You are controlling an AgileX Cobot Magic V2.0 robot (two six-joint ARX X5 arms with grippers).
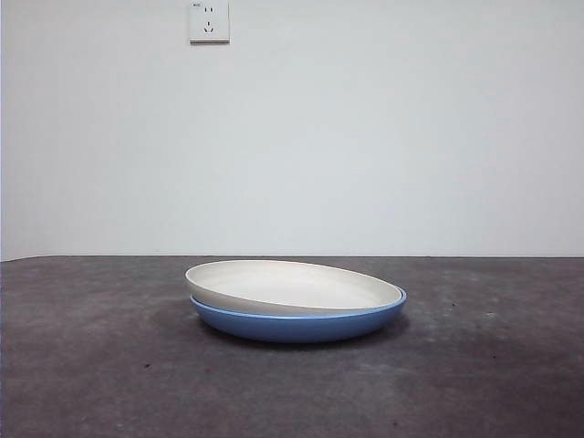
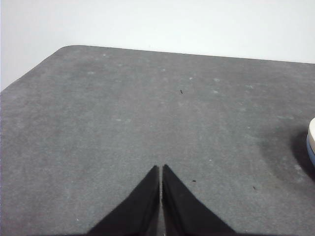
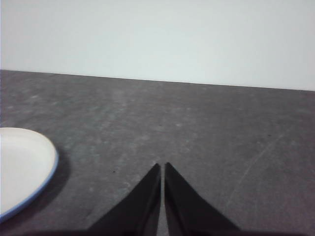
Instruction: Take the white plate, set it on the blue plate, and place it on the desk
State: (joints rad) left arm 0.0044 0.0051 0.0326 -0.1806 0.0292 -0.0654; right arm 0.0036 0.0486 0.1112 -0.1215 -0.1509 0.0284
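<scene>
White plate [image 1: 292, 285] atop blue plate [image 1: 301, 324] — tilted

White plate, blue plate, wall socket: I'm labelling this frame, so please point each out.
white plate [image 1: 292, 285]: front view, on its inner surface.
blue plate [image 1: 297, 326]: front view, on its outer wall below the white plate.
wall socket [image 1: 209, 21]: front view, on its face, high on the wall.

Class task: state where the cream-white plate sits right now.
In the front view, the round cream-white plate rests tilted inside the glossy blue plate, mid-desk.
</scene>
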